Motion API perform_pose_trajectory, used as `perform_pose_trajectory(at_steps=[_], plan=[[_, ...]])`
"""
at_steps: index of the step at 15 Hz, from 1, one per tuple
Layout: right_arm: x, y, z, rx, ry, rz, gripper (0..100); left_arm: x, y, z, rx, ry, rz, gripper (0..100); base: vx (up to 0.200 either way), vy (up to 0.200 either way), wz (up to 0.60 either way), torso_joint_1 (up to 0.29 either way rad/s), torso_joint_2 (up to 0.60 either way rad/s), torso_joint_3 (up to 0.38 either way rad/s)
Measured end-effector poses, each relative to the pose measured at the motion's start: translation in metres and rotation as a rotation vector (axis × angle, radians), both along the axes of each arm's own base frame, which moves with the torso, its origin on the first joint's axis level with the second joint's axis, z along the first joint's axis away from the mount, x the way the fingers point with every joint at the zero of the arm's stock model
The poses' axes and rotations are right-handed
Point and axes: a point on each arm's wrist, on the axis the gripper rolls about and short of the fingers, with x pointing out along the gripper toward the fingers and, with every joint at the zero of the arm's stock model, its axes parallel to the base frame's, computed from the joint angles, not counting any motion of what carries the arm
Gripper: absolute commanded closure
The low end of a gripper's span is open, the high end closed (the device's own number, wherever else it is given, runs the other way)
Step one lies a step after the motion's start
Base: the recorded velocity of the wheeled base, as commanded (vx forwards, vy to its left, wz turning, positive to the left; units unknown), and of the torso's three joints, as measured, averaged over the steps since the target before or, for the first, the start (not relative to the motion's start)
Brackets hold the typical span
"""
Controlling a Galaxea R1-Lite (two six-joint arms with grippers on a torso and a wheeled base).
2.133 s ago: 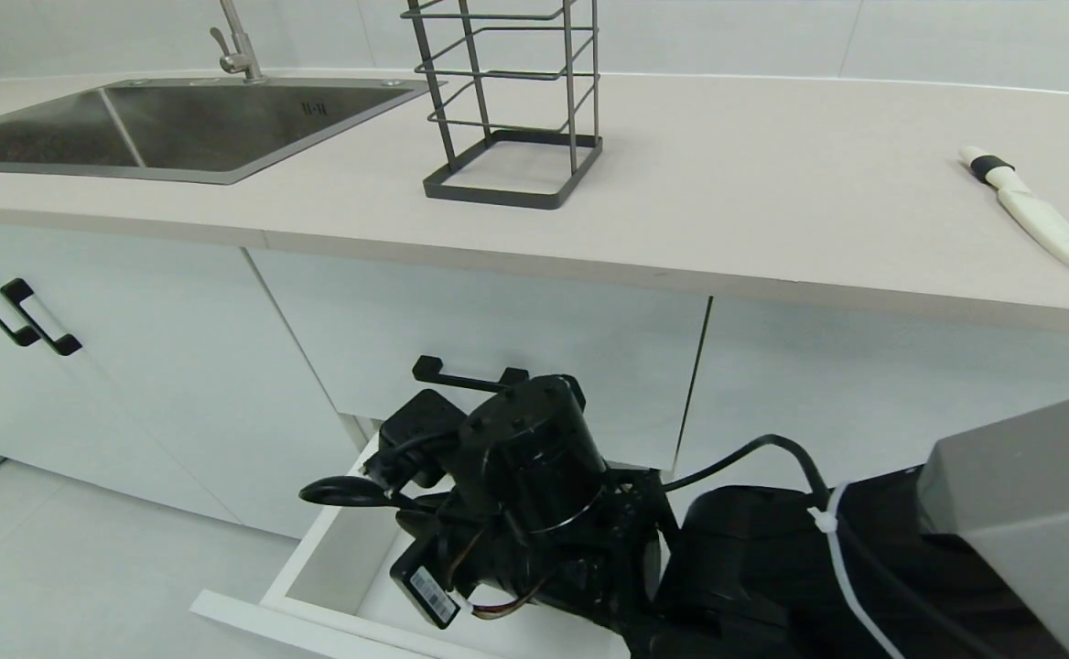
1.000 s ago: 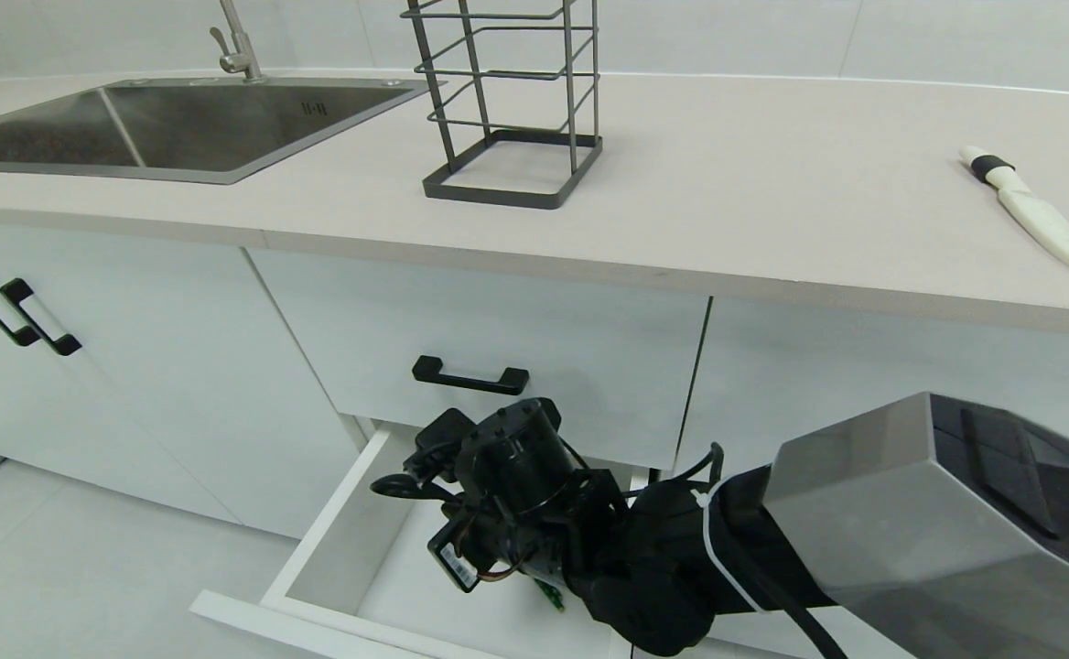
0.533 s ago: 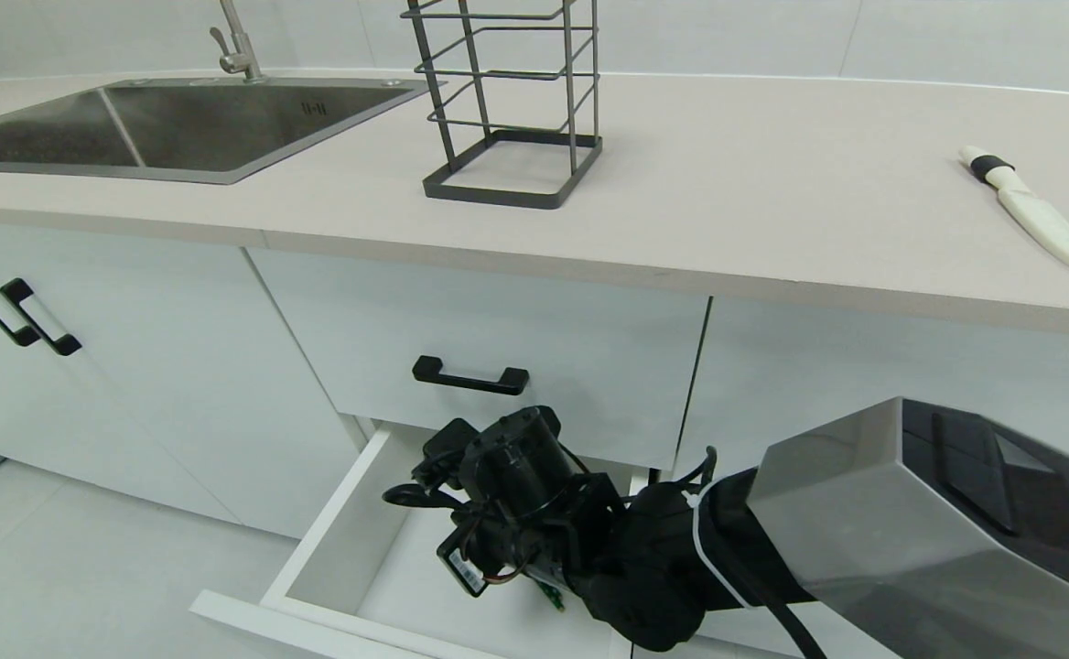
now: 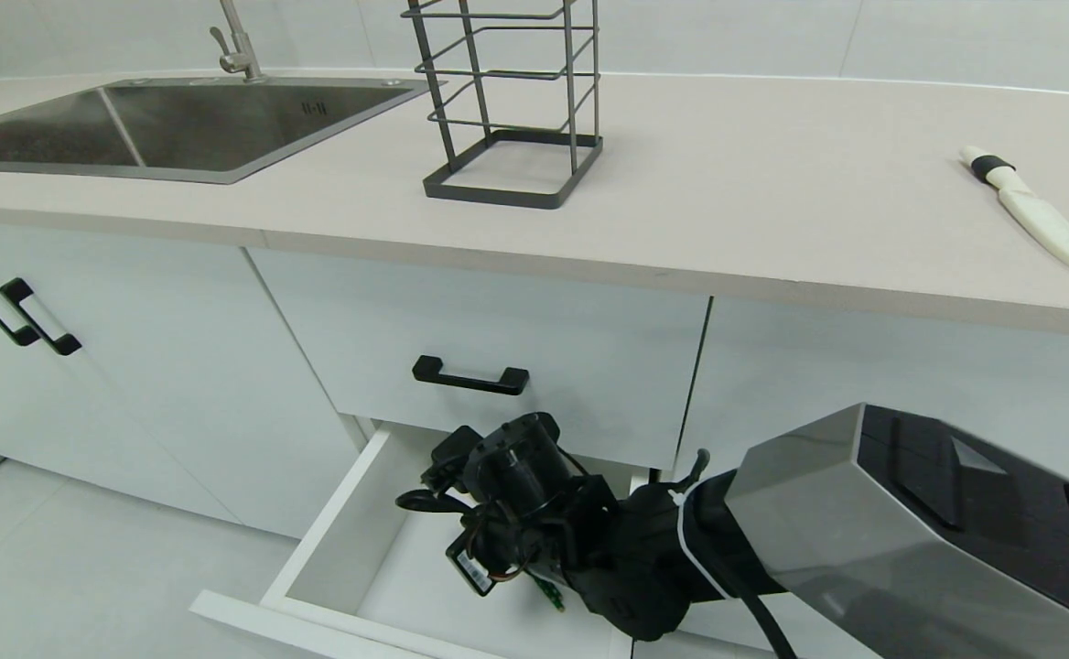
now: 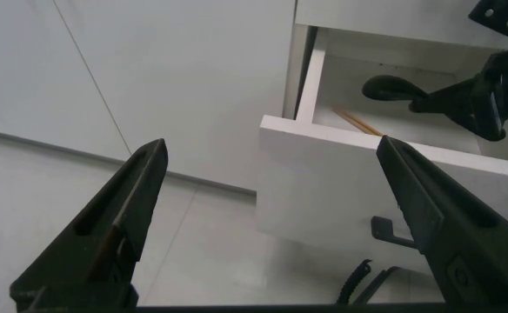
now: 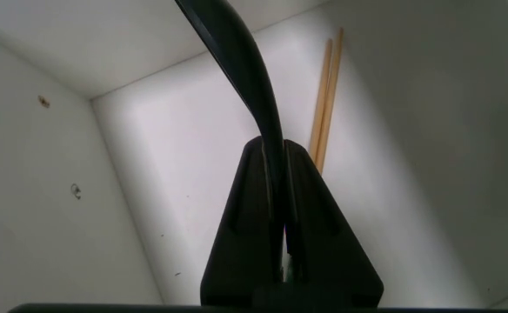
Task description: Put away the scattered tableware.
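The spoon [image 4: 420, 501], a black one, is gripped by its handle in the closed right tool [image 4: 448, 502]. It is held over the bottom of the open drawer [image 4: 315, 549] under the worktop [image 4: 727, 183], with its bowl toward the drawer's left wall. Two chopsticks [image 6: 326, 96] lie in the drawer beside it, a white knife [image 4: 1033, 215] lies on the worktop far to the right, and the left tool [image 5: 271, 165] is open with nothing in it, low in front of the drawer.

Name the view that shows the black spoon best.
Left wrist view: the black long-handled spoon shows bowl and handle over the white open drawer. Right wrist view gives just its handle, clamped in the right pincer; head view, its bowl, small.
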Motion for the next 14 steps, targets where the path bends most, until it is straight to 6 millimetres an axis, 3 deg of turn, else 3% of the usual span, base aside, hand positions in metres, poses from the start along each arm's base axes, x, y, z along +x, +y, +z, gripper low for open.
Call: perform_pose_trajectory(at_steps=[14], plan=[[0.016, 0.007, -0.023, -0.013, 0.011, -0.020, 100, 0.000, 0.000, 0.000, 0.000, 0.000, 0.000, 0, 0.000, 0.000, 0.00, 0.000, 0.00, 0.000]])
